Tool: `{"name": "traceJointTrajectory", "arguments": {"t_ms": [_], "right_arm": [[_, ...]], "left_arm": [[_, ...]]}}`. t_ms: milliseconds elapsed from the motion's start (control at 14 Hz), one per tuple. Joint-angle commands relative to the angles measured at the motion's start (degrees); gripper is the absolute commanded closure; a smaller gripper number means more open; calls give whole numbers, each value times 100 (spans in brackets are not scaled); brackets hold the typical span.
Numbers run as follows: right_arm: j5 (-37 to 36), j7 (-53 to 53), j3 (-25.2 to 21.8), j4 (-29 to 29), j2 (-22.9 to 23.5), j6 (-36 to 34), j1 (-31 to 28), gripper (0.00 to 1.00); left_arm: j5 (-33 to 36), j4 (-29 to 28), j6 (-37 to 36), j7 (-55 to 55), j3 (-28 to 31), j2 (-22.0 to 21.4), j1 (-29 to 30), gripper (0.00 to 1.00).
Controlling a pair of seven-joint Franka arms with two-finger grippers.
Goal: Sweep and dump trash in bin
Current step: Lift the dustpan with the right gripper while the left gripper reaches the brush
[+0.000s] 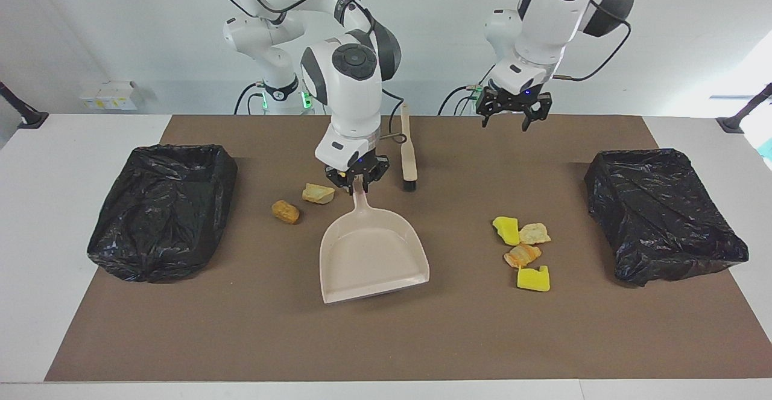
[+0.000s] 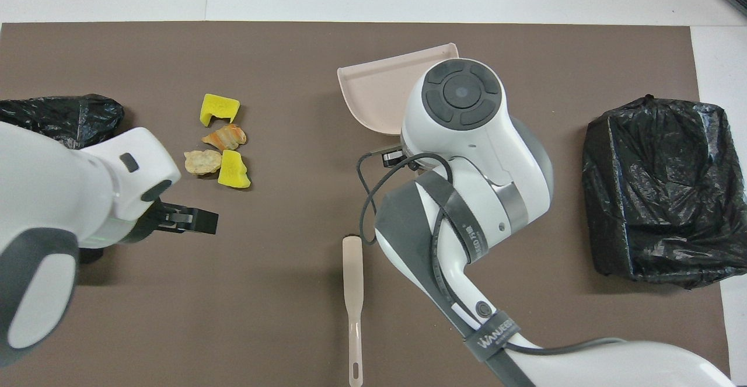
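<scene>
My right gripper [image 1: 357, 184] is shut on the handle of the pale pink dustpan [image 1: 373, 256], whose mouth points away from the robots. In the overhead view the right arm covers the handle and part of the dustpan's pan. Trash lies in two groups. An orange-brown nugget [image 1: 285, 211] and a tan bit [image 1: 318, 193] sit beside the pan toward the right arm's end. Several yellow, tan and orange scraps [image 1: 522, 254] [image 2: 222, 142] lie toward the left arm's end. My left gripper [image 1: 505, 125] [image 2: 198, 222] hangs open and empty above the mat. A black-bagged bin [image 1: 163, 207] [image 2: 659, 188] stands at the right arm's end.
A second black-bagged bin [image 1: 663, 213] [image 2: 64, 115] stands at the left arm's end. A brush [image 1: 409, 152] [image 2: 352, 293] with a pale handle lies on the brown mat [image 1: 386, 339], nearer to the robots than the dustpan.
</scene>
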Motion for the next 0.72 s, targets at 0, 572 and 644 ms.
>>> {"name": "traceJointTrajectory", "arguments": {"t_ms": [0, 572, 644], "right_arm": [[59, -1344, 24, -311, -207, -105, -302, 100], [59, -2825, 33, -673, -269, 501, -760, 100], [59, -2825, 33, -673, -269, 492, -751, 100]], "left_arm": [[-26, -454, 353, -339, 123, 165, -656, 0], [-26, -1913, 1944, -1832, 114, 404, -2133, 0], [-26, -1992, 2005, -1860, 122, 378, -2213, 0]]}}
